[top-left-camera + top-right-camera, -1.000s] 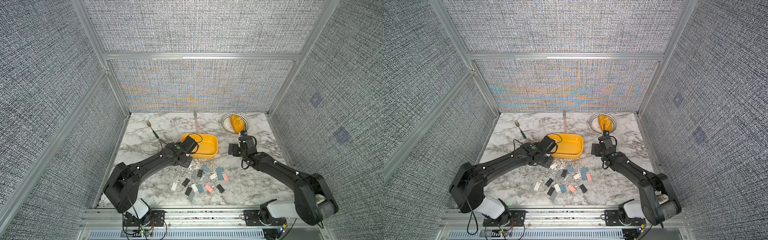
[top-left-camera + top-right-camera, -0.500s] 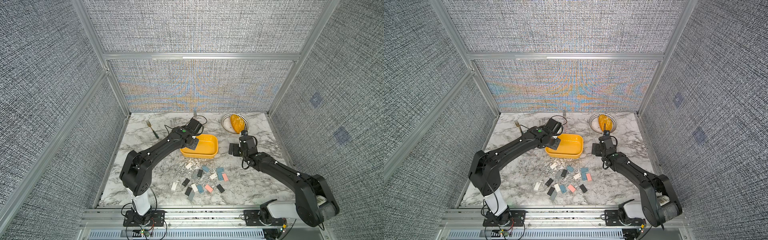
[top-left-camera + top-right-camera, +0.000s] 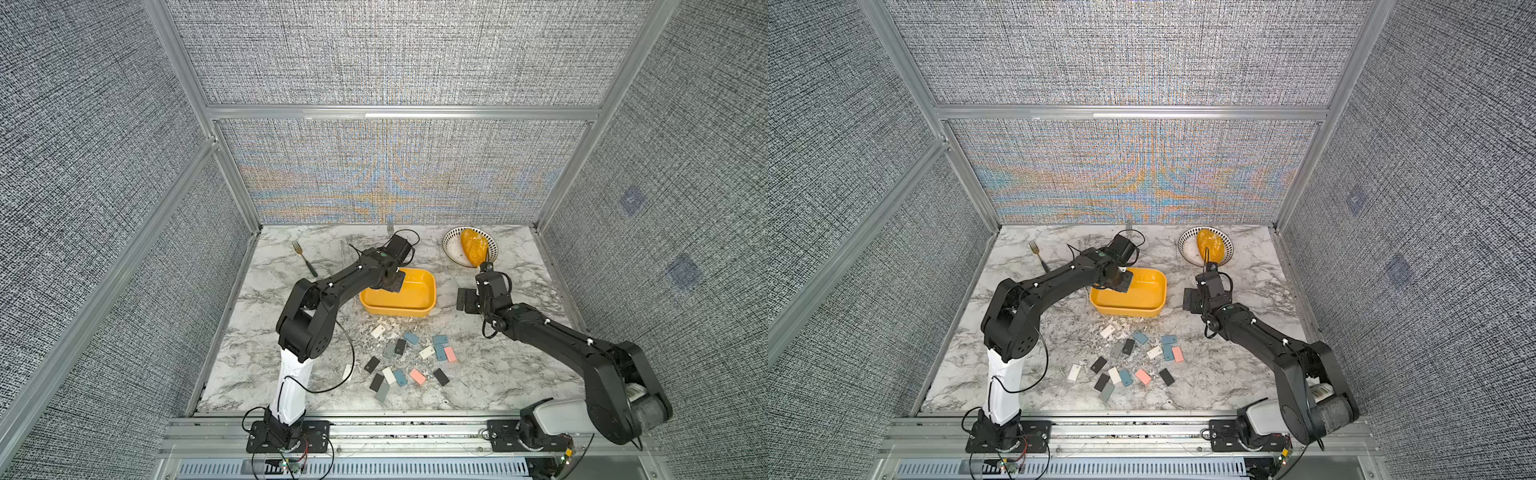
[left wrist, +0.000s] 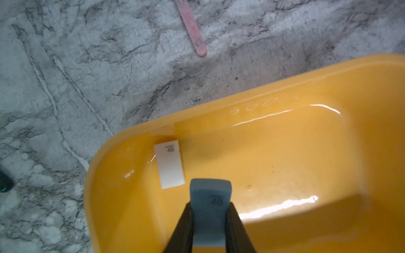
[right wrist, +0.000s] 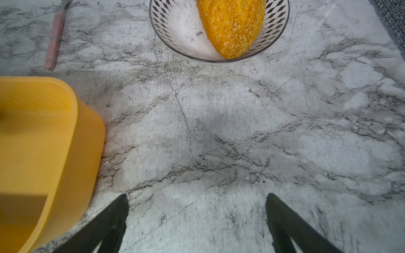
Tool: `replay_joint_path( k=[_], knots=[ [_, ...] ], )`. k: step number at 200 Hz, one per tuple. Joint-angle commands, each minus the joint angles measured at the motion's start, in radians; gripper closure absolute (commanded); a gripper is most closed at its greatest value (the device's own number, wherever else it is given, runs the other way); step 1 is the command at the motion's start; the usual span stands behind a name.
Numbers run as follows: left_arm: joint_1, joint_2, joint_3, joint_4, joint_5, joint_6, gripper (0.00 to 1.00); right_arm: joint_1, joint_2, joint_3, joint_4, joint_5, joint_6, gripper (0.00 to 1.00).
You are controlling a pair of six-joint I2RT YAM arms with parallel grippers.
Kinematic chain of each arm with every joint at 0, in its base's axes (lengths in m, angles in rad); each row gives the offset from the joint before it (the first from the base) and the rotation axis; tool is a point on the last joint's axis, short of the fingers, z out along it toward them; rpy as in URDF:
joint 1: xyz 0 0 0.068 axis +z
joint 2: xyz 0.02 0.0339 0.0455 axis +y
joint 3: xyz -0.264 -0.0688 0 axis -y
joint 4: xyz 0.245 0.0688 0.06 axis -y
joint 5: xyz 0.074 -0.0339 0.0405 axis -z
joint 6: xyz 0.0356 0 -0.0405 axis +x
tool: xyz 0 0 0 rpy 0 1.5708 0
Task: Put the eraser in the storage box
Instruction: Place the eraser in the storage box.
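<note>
So the left gripper (image 4: pixel 210 208) is pinching a blue-grey eraser (image 4: pixel 210 192) by its long sides, fingers clamped tight on it. It's hanging right over the inside of the yellow storage box (image 4: pixel 306 94), near the corner where a white eraser (image 4: pixel 169 166) is already lying flat on the box floor. Gripping it end-out like that is leaving a good chunk of the block sticking past the fingertips, so I'm guessing it's going to drop clean once the jaws part. Being well inside the rim should also mean it isn't bouncing out onto the marble table (image 5: pixel 285 131). The right gripper (image 5: pixel 196 195) is sitting wide open with nothing in it, parked just beside the box on the side toward the patterned bowl (image 5: pixel 173 32), probably just to be out of the way. The loose erasers (image 3: pixel 409 357) are lying scattered on the table in front of the box, so I'm thinking there's plenty left to pick up.
</note>
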Motion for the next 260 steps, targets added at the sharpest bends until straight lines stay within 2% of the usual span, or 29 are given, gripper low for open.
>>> replay_joint_path(
  k=[1,64,206,260],
  knots=[
    [0.01,0.028,0.022,0.03,0.015,-0.031,0.76,0.0,0.009,0.016,0.004,0.011,-0.001,0.02],
    [0.026,0.117,0.081,0.035,0.013,-0.054,0.76,0.0,0.029,0.026,0.004,0.013,-0.003,0.02],
    [0.047,0.187,0.1,0.054,-0.002,-0.081,0.76,-0.002,0.039,0.024,0.006,0.013,-0.001,0.02],
    [0.047,0.169,0.095,0.047,0.013,-0.075,0.66,-0.002,0.034,0.024,0.007,0.008,0.0,0.02]
  ],
)
